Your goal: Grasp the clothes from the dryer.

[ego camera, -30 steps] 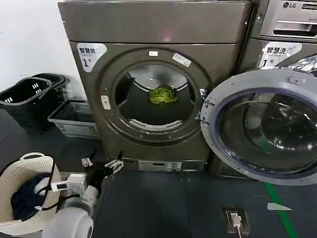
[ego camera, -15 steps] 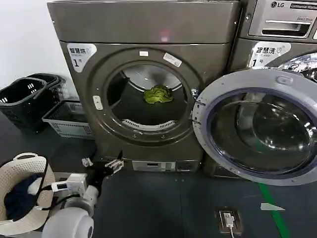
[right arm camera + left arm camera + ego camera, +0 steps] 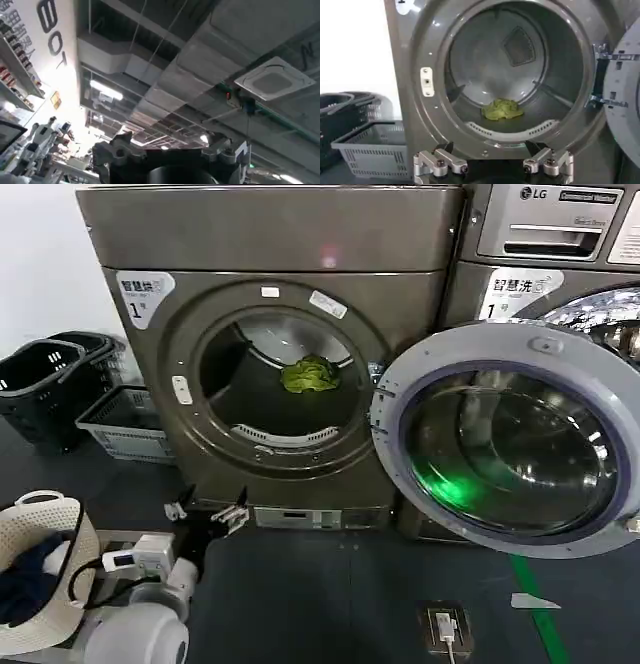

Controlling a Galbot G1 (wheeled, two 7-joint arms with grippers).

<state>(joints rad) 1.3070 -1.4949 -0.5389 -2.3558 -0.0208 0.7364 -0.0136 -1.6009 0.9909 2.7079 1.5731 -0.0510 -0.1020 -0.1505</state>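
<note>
left gripper (image 3: 208,511), fingers wide, low before the dryer (image 3: 270,244); clothes (image 3: 310,374) deep inside. risk: arm clips the rim reaching in.

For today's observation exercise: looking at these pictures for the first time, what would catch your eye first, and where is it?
The dryer with its round opening stands in the middle, a small yellow-green bundle of clothes lying inside the drum. Its big glass door hangs wide open to the right. Low in front, the left gripper is open and faces the opening.
</note>
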